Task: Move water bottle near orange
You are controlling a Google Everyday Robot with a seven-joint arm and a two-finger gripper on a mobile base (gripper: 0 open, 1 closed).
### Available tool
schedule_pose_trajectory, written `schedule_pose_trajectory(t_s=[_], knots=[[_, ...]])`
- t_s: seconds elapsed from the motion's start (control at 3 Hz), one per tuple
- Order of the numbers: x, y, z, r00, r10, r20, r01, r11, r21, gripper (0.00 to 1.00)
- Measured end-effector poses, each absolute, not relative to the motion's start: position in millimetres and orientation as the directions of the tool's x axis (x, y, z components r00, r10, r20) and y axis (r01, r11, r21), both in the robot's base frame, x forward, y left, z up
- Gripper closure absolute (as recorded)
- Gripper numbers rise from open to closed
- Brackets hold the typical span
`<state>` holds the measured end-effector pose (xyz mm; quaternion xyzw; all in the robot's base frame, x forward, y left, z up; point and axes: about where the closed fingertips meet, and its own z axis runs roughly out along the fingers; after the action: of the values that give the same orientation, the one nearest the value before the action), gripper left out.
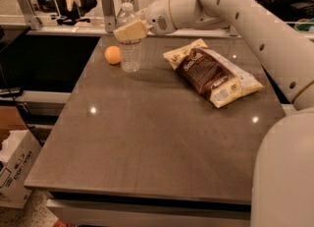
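Observation:
The water bottle (130,54) is a clear ribbed bottle with a white cap, upright at the far left of the grey table (147,137). The orange (113,54) lies on the table just left of it, a small gap apart. My gripper (130,29) reaches in from the right on the white arm and is shut on the bottle's upper part, below the cap. One cream finger (128,30) covers the front of the bottle's shoulder. I cannot tell if the bottle's base touches the table.
A brown-and-yellow snack bag (211,71) lies at the far right of the table. Metal posts (107,10) and clutter stand behind the far edge. A cardboard box (12,169) sits on the floor at the left. My white arm (255,29) spans the right side.

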<state>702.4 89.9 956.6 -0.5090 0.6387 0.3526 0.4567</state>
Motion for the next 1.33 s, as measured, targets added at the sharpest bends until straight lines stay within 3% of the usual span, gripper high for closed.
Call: schedule_pose_trajectory(t_s=[0.33, 1.33], knots=[[711, 94, 955, -0.052, -0.324, -0.945, -0.970, 0.240, -0.029, 0.84], [718, 111, 937, -0.045, -0.358, -0.933, -0.973, 0.229, -0.041, 0.14]])
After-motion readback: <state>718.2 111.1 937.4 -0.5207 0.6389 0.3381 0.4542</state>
